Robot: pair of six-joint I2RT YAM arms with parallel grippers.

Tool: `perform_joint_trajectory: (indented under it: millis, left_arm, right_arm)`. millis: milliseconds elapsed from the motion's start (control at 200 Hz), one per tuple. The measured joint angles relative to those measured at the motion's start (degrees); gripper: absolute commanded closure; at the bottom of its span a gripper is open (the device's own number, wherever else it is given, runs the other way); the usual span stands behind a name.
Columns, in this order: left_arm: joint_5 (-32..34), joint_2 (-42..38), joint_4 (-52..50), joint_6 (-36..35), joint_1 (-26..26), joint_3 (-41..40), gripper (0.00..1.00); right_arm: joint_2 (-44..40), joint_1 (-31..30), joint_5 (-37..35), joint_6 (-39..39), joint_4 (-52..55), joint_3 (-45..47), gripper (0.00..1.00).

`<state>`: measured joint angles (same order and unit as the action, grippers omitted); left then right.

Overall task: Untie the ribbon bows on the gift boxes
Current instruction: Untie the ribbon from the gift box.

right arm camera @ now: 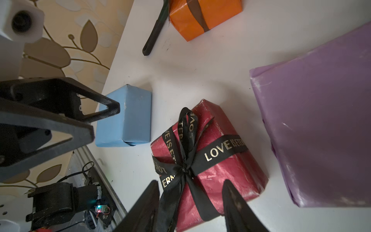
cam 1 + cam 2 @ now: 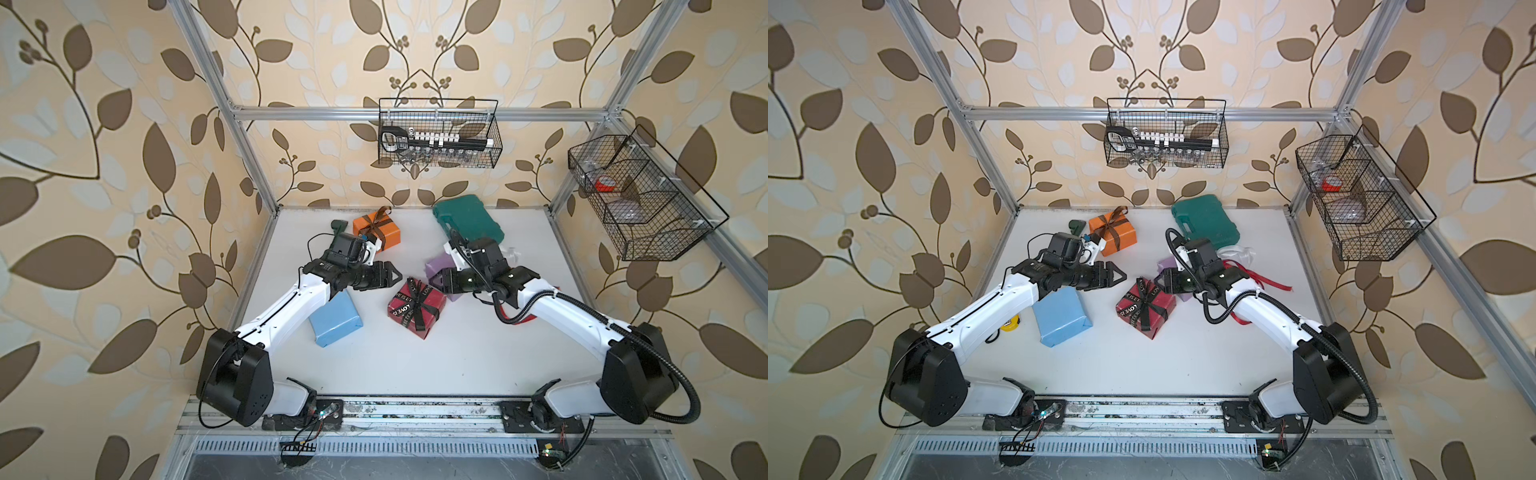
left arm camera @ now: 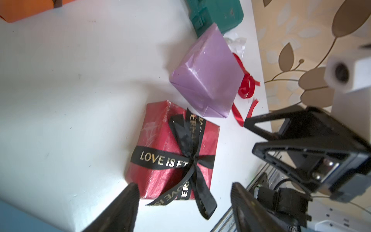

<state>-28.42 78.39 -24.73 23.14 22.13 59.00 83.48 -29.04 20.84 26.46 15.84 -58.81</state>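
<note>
Two grippers are meeting over the dark red box (image 1: pixel 230 128): the left gripper (image 3: pixel 184 187) is hovering just short of it, jaws apart, and the right gripper (image 1: pixel 190 182) is hovering short of the black bow (image 1: pixel 186 166), jaws apart, not pinching. Beside the right gripper the lilac box (image 3: pixel 204 76) is lying bare on the white tabletop (image 2: pixel 415 365). Beyond, leaf wallpaper (image 2: pixel 104 166) is enclosing the cell.
</note>
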Motion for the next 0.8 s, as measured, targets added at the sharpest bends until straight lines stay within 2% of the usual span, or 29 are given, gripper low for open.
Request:
perform_joint_trajectory:
  millis: [60, 215, 480, 575, 705, 800]
  left_arm:
    - [-0.2, -0.4, -1.3, -0.5, 0.0, -1.7, 0.35]
    - [-0.2, -1.9, -3.8, -0.5, 0.0, -6.2, 0.33]
    - [-1.5, -5.4, -2.5, 1.8, 0.1, -11.9, 0.28]
    - [-1.7, -5.4, -1.6, 2.6, 0.3, -12.5, 0.27]
    - [-2.3, -5.1, 0.2, 2.9, 1.2, -12.5, 0.28]
    - [-2.8, -3.9, 1.4, 2.9, 2.2, -12.5, 0.29]
  right_arm:
    - [2.2, -1.0, 0.4, 0.4, -0.4, -1.0, 0.49]
    - [7.3, -3.7, 1.2, 1.5, -1.4, -3.0, 0.58]
    - [11.7, -3.7, 0.1, 3.2, -3.4, -3.1, 0.67]
    - [13.4, -3.7, 0.0, 3.5, -4.1, -3.6, 0.74]
    - [15.0, -3.7, -0.2, 4.0, -5.0, -3.7, 1.0]
    - [15.2, -3.7, -0.3, 5.0, -5.5, -3.7, 1.0]
